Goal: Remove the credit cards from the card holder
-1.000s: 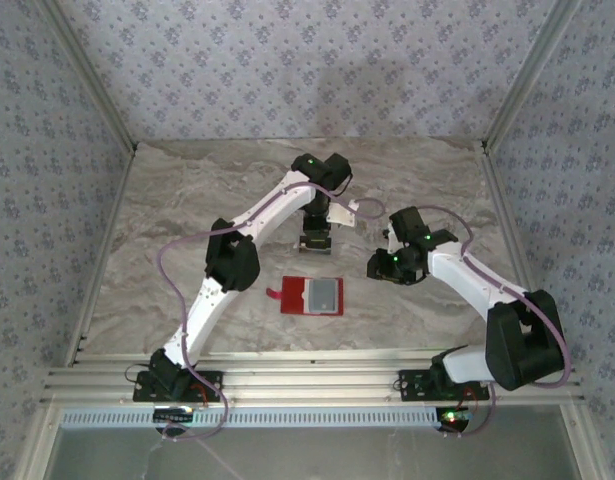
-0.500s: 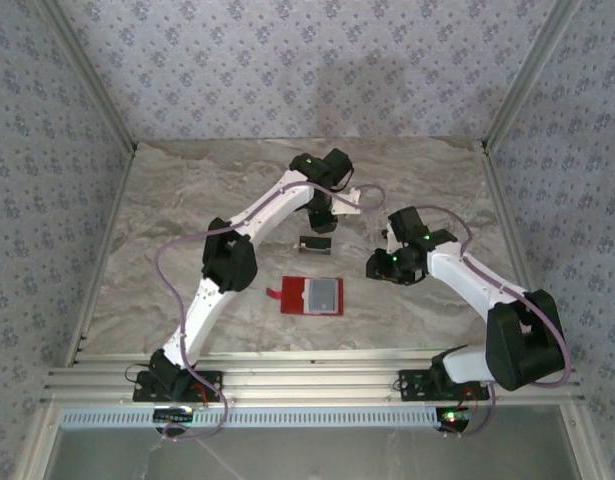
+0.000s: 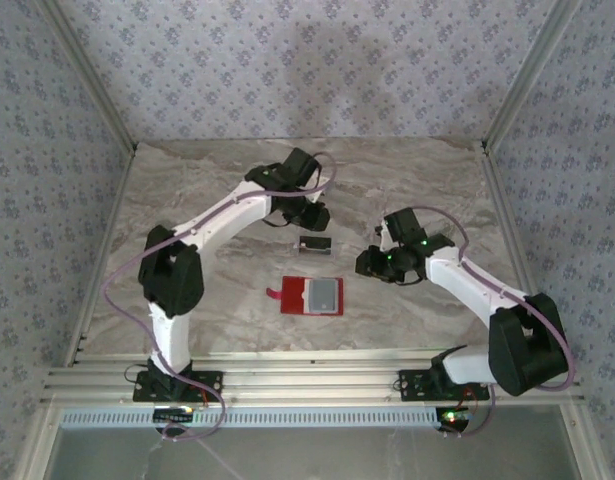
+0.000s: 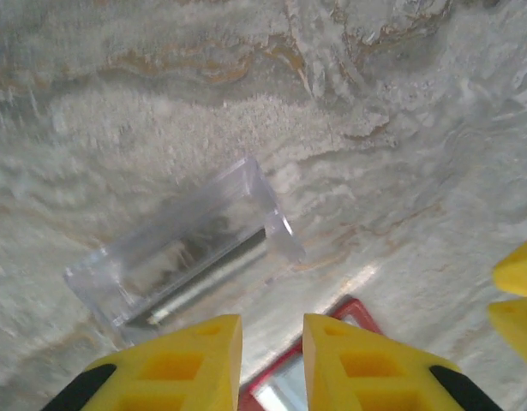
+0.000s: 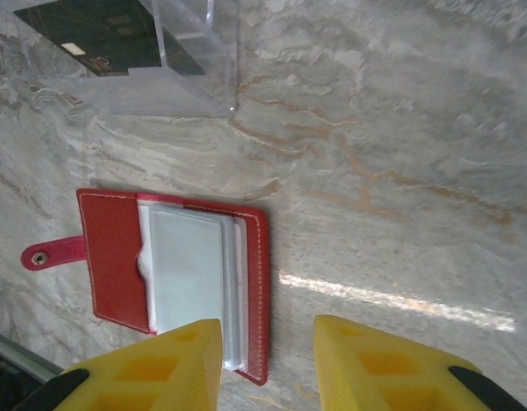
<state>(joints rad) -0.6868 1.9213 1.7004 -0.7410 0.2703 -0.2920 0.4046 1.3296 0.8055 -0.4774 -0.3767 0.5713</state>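
Right wrist view sets our right pincer (image 5: 267, 342), slightly open and empty, above the card holder (image 5: 113, 265). It lies open on the counter (image 5: 400, 154), we judge so its pale credit cards (image 5: 190, 282) face up for plucking. Our left pincer (image 4: 272, 338), narrowly parted and empty too, points down near the clear box (image 4: 177, 257).

One red card holder (image 5: 117, 257); one pale card (image 5: 186, 274) showing inside it; one clear box (image 5: 190, 94); one dark card (image 5: 109, 34) in that box; two grippers, the left gripper (image 4: 272, 360) and the right gripper (image 5: 268, 364); one table (image 3: 187, 190).
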